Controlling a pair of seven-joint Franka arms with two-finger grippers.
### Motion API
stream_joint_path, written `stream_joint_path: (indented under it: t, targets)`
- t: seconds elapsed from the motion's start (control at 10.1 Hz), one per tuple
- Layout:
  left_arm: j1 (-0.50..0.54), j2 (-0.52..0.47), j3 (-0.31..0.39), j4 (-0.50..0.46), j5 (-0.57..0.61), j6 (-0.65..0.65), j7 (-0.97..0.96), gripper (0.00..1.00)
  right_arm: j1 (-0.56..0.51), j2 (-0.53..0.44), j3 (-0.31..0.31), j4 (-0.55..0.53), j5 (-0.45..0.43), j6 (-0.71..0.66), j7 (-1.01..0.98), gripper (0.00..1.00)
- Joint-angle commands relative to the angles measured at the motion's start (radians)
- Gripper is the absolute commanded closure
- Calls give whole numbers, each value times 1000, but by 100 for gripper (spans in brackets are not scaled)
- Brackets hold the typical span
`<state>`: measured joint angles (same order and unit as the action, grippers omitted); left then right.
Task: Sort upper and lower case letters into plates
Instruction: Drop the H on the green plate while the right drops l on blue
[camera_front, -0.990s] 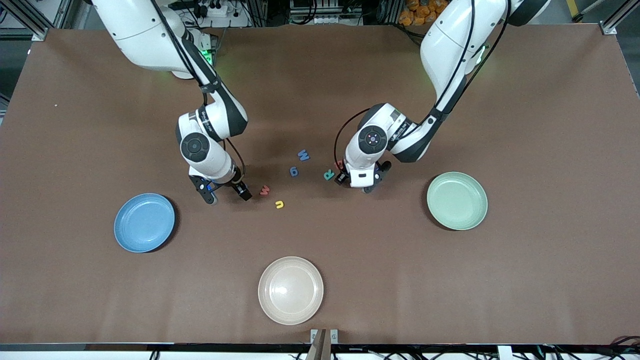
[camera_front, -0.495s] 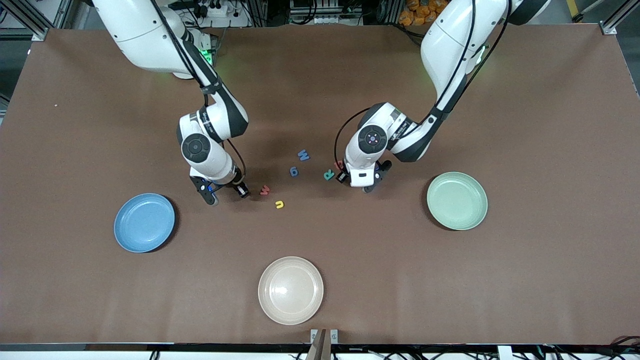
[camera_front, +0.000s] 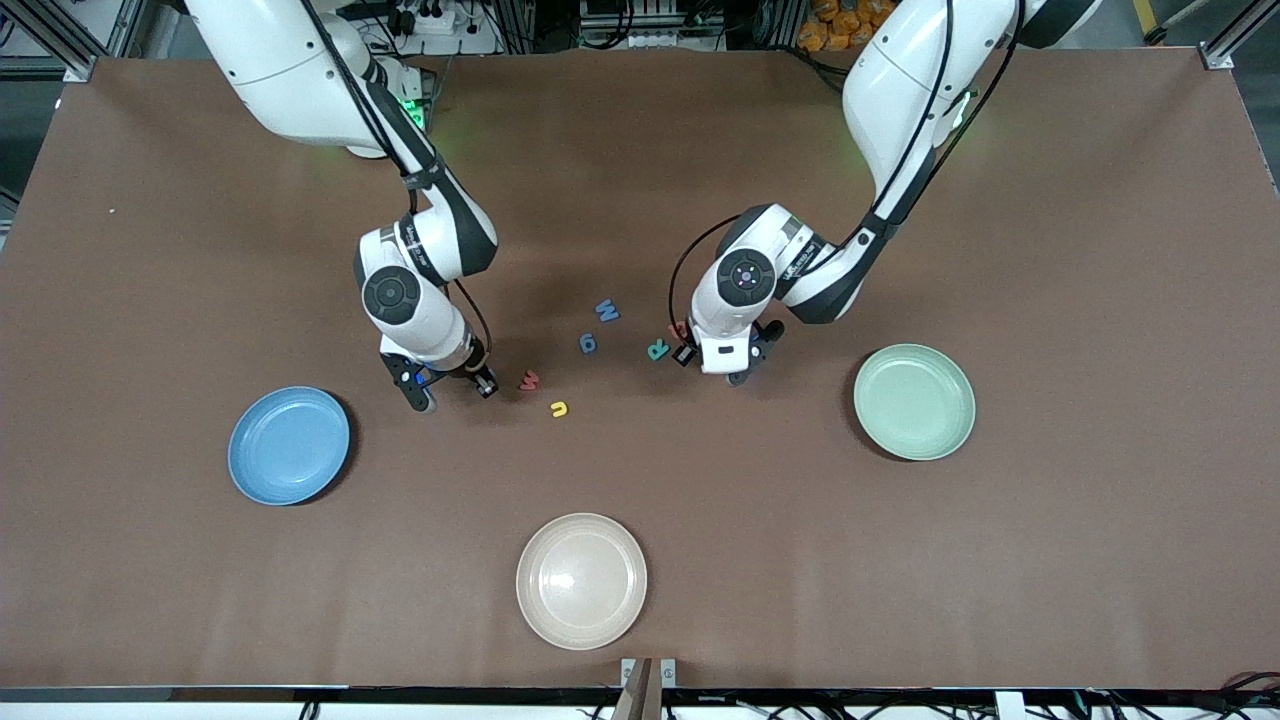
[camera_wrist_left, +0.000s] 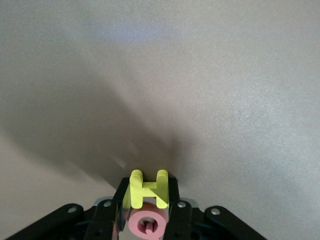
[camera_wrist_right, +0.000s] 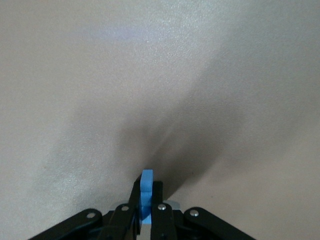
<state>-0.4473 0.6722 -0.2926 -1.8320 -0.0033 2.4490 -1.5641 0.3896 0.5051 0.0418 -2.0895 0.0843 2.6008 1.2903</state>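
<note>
Yellow foam shows between the jaws of my left gripper (camera_wrist_left: 148, 206): over the last second they have closed on a yellow letter H (camera_wrist_left: 148, 189), which now stands on edge in the grip. A pink-red letter Q (camera_wrist_left: 148, 223) sits directly under the H in the left wrist view; I cannot tell whether it is also pinched or only lies against the fingers. In the front view the left gripper (camera_front: 722, 368) is down at the table (camera_front: 1100, 560), with a teal letter R (camera_front: 657, 350) just beside it and the mint green plate (camera_front: 914, 401) well apart toward the left arm's end.

My right gripper (camera_wrist_right: 146, 210) has made the same change, going from wide open to clamped on a blue letter (camera_wrist_right: 146, 192) held edge-on; its shape cannot be read. In the front view the right gripper (camera_front: 450, 385) is also low at the table. A red letter (camera_front: 529, 380) lies just beside it, a yellow letter u (camera_front: 559, 408) a little further out, and the sky blue plate (camera_front: 289, 445) lies well apart toward the right arm's end.

Between the two grippers, a blue letter W (camera_front: 607, 310) and a second blue letter (camera_front: 588, 343) lie loose. The cream-beige plate (camera_front: 581, 580) is not part of the sort.

Judgement: both picks appear made, and both sorting plates hold nothing yet. The next step for each arm is lift and carry. If the Q rides along with the H, check for a double pick before release.
</note>
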Motion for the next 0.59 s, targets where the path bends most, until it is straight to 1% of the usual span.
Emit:
stream_joint_path:
  t: [0.0,0.1,0.3,0.4,0.49]
  targets:
    - [2,15,10,7,34,12,-21,80,-6,-14,1,14,11,-2,3,100]
    - [22,6,12,10,35,-5,-16,80,-9,-37,-5,17,6,-22,-8,100]
    - [67,-9,9,69,35,-141,47,80,-14,-71,-42,70,5,-141,-99,100]
    - [85,-19,7,88,35,-187,79,80,-38,-69,-48,107,5,-184,-150,100]
    - [110,-31,7,88,34,-203,126,80,-75,-68,-48,120,5,-188,-222,100]
